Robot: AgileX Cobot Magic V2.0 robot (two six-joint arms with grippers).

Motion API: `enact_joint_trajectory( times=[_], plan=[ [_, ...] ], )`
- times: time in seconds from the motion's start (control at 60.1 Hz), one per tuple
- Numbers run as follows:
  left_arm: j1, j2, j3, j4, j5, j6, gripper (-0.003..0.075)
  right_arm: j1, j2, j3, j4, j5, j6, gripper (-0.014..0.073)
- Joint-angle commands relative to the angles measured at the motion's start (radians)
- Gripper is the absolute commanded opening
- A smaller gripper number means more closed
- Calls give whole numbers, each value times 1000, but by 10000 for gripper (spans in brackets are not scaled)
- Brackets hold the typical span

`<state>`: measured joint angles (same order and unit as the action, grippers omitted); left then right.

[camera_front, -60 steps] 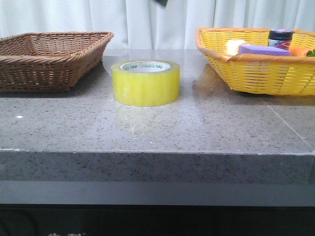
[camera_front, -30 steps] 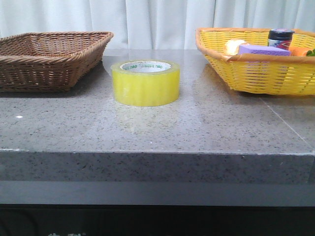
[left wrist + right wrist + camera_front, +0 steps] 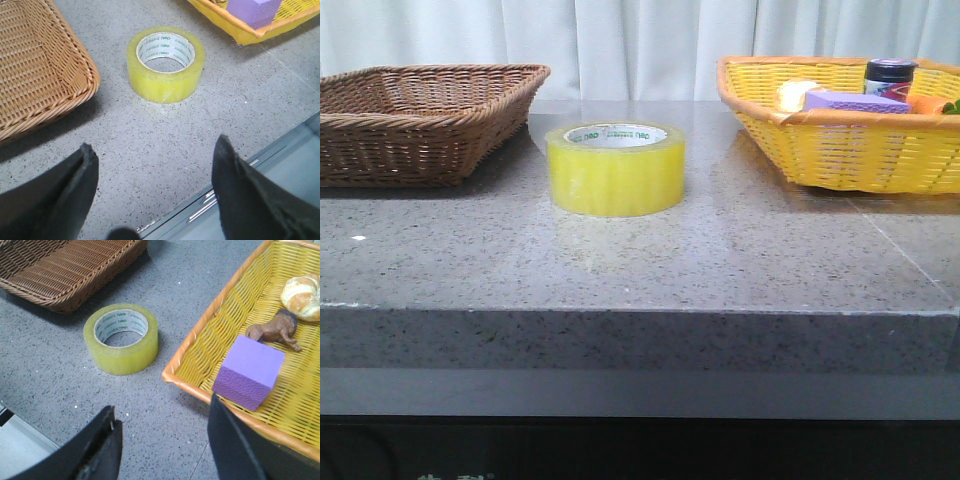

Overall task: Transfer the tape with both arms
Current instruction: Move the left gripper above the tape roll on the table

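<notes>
The tape, a wide translucent yellow-green roll, lies flat on the grey stone table between the two baskets. It also shows in the left wrist view and in the right wrist view. My left gripper is open and empty, held above the table near its front edge, well short of the roll. My right gripper is open and empty, above the table beside the yellow basket's corner, short of the roll. Neither arm shows in the front view.
A brown wicker basket stands at the back left. A yellow basket at the back right holds a purple block, a bread roll, a brown animal figure and a dark jar.
A dark shape at the top edge of the front view one second ago has gone out of view. The tape and baskets have not moved.
</notes>
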<state>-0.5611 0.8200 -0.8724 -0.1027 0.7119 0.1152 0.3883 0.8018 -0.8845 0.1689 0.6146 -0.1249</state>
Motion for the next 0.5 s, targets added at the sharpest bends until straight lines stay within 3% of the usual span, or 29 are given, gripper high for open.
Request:
enact_joint_trajectory(
  times=[0.0,0.233,0.483],
  plan=[
    [-8,1,-42,-11,-85,-1,473,-7,-25,-18,10,-85,-3,416],
    [-8,109,-184,-11,-48,84,473,-7,-26,-18,10,-83,-3,416],
    [-8,348,-446,-19,154,211,473,-7,-26,-18,10,-83,-3,416]
  ],
)
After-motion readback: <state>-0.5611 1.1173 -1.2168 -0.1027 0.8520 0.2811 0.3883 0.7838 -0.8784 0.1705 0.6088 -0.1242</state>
